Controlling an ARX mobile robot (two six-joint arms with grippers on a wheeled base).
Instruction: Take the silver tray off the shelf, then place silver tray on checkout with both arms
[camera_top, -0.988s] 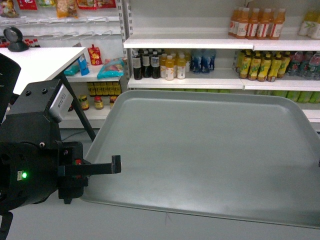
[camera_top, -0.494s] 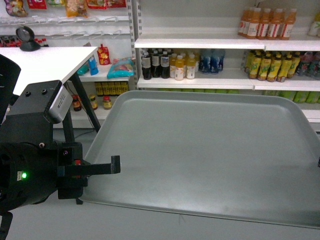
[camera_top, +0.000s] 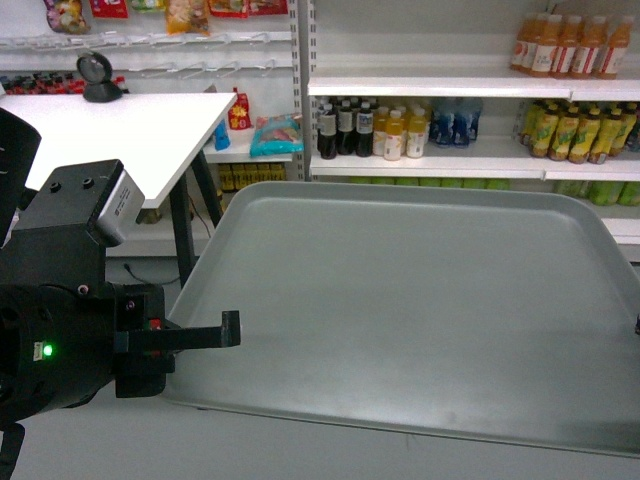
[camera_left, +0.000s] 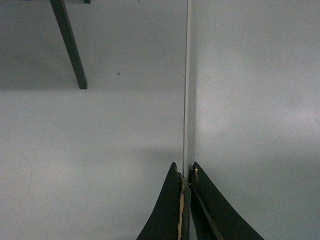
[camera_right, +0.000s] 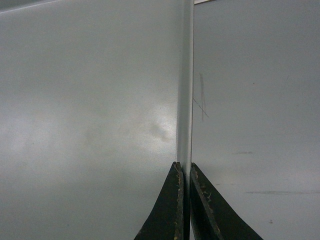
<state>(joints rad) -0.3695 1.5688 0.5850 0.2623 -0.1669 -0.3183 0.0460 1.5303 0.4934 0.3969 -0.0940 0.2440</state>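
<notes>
The silver tray (camera_top: 410, 300) hangs level in the air in front of me, grey-green and bare. My left gripper (camera_top: 226, 334) is shut on its left rim, with the upper finger lying over the edge. In the left wrist view the gripper (camera_left: 186, 172) pinches the thin rim, tray (camera_left: 250, 100) on the right, floor on the left. My right gripper (camera_right: 184, 170) is likewise shut on the opposite rim of the tray (camera_right: 100, 125); in the head view only a dark sliver shows at the right edge. The white checkout (camera_top: 90, 125) stands at upper left. The shelf (camera_top: 440, 165) runs behind the tray.
Black slanted legs (camera_top: 182, 240) hold up the checkout, and a black round device (camera_top: 98, 78) sits at its far side. Drink bottles (camera_top: 380, 130) fill the shelves and a snack packet (camera_top: 275, 135) lies on a lower board. Grey floor lies below the tray.
In the head view the shelves and the checkout have slid to the right, so more of the counter shows. The tray and both grippers keep the same place in the view.
</notes>
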